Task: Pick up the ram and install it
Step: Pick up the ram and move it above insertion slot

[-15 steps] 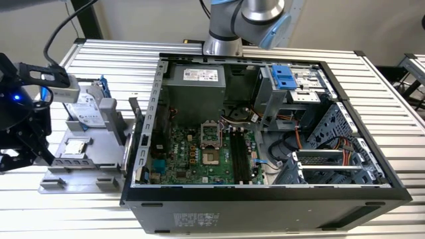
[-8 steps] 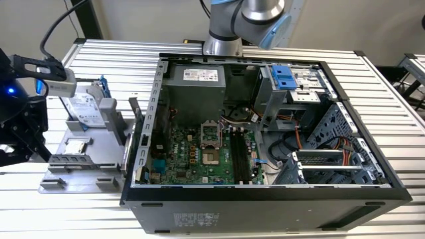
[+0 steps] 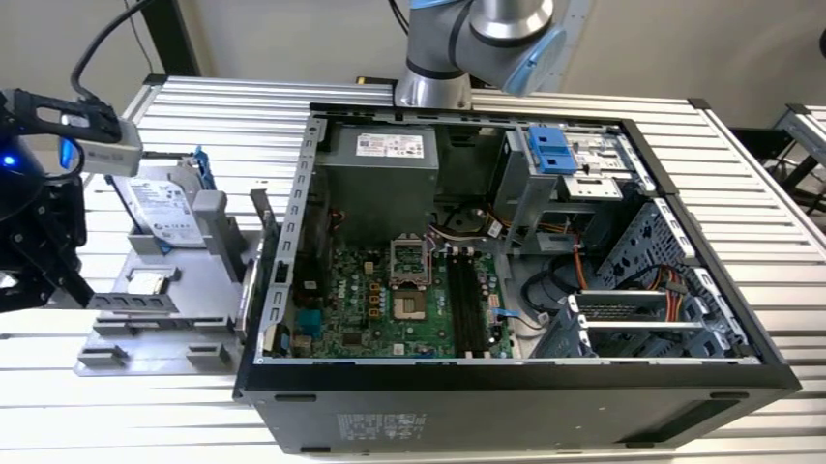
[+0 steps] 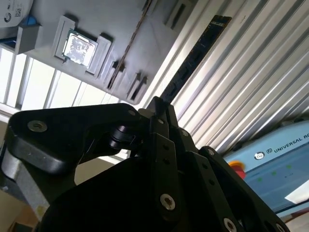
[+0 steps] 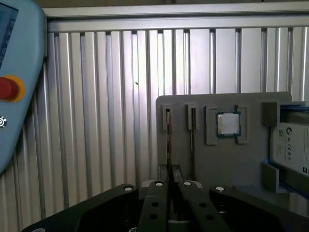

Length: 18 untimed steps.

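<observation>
Just off the edge of the grey holder (image 5: 212, 159), the black fingers (image 5: 159, 191) are pressed together on the ram (image 5: 169, 145), clamping it near its middle. In the first wrist view the ram appears edge-on as a thin dark line running from the fingertips toward one of the holder's two narrow slots. I cannot tell from that view whether it touches the slot. In the second wrist view the ram is a long dark stick with one end reaching past the holder's edge, over the ribbed metal counter (image 5: 96, 121).

On the holder, a small square silver processor chip (image 5: 228, 124) sits in its own recess, just beyond the two slots. A silver hard drive (image 5: 289, 145) stands at the holder's far end, past the chip.

In the exterior view the arm's dark wrist hangs on the side of the holder away from the open computer case (image 3: 516, 396). The case lies on the counter beside the holder, with a green motherboard (image 3: 374, 309) exposed inside it. A light blue control pendant (image 5: 19, 87) with a red button rests on the counter, well apart from the holder.
</observation>
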Each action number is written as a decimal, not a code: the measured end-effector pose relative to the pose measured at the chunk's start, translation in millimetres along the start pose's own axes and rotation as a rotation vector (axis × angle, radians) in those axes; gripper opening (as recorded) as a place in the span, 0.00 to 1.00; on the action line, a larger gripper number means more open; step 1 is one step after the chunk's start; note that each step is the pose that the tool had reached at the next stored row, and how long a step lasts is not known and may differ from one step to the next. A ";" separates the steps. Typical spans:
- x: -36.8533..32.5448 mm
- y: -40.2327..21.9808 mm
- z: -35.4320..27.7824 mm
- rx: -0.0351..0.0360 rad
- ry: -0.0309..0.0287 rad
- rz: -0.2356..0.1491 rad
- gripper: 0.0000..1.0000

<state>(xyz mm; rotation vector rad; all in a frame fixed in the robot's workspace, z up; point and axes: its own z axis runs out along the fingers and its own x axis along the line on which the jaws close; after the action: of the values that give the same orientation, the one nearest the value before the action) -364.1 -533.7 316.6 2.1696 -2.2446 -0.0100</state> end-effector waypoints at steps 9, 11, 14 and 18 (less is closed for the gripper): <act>-1.9 0.4 -15.6 0.0034 -0.0001 0.000 0.00; -2.0 0.4 -18.8 0.0092 -0.0010 0.000 0.00; -2.0 0.5 -22.7 0.0188 -0.0032 0.000 0.00; -2.2 0.7 -31.8 0.0223 -0.0037 0.000 0.00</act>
<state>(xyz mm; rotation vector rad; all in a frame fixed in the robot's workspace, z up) -364.1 -531.1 348.4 2.1822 -2.2577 0.0110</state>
